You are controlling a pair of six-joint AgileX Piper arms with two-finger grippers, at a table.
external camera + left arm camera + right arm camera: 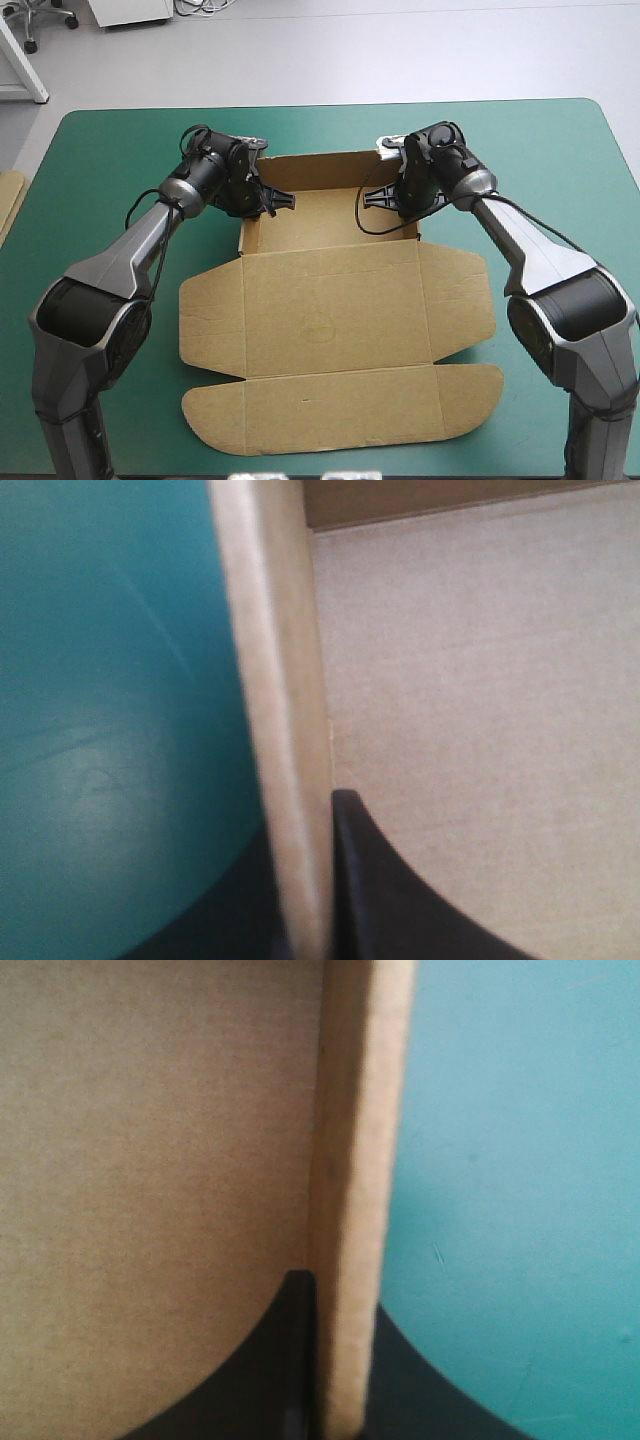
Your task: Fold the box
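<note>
Both grippers clamped on the side walls of the half-raised brown box.

The box (330, 300) lies mid-table on the teal-green cover (560, 150); its far part is a shallow tray with back and side walls standing, while the lid panel and its flaps lie flat toward the near edge; the left gripper (268, 200) pinches the tray's left wall, and in its wrist view the board's edge runs up between the black fingers (400, 900), all but closed on it, with cover outside and tray floor inside; the right gripper (385, 197) grips the right wall the same way, though blur there makes the exact contact of each finger hard to judge; a strip of more board (8, 205) shows at the table's left edge.
</note>
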